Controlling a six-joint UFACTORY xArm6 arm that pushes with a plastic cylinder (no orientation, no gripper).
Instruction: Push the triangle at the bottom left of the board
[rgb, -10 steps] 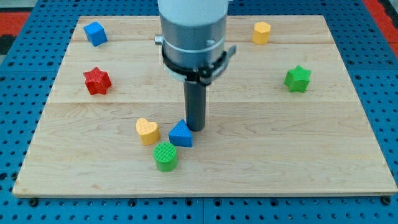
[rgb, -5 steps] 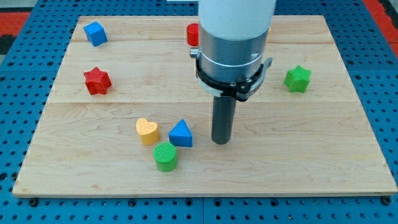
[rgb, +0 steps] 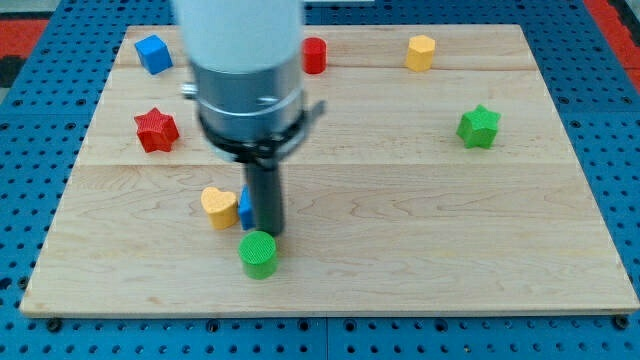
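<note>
— So, what was on that wooden surface (rgb: 400, 230) when you looked?

— Biggest thing was the arm itself (rgb: 245, 80), a pale cylinder with a grey collar, hanging over the view's left half. No pincer on it, so nothing to call open or closed; only a dark rod. My tip (rgb: 266, 234) was down on the wood just above the green cylinder (rgb: 259, 253).

— And the triangle?

— The blue triangle (rgb: 244, 207) sat left of centre in the lower half, mostly hidden behind the rod. Only a blue sliver showed at the rod's left edge, right against it; whether they touched, I couldn't tell. The yellow heart (rgb: 218, 207) sat just beside it on the left.

— The rest?

— A red star (rgb: 156, 130) at the left, a blue cube (rgb: 153, 53) in the top left corner, a red block (rgb: 314, 55) at the top beside the arm, shape unclear. A yellow block (rgb: 421, 52) at the top right, a green star (rgb: 478, 127) at the right.
</note>
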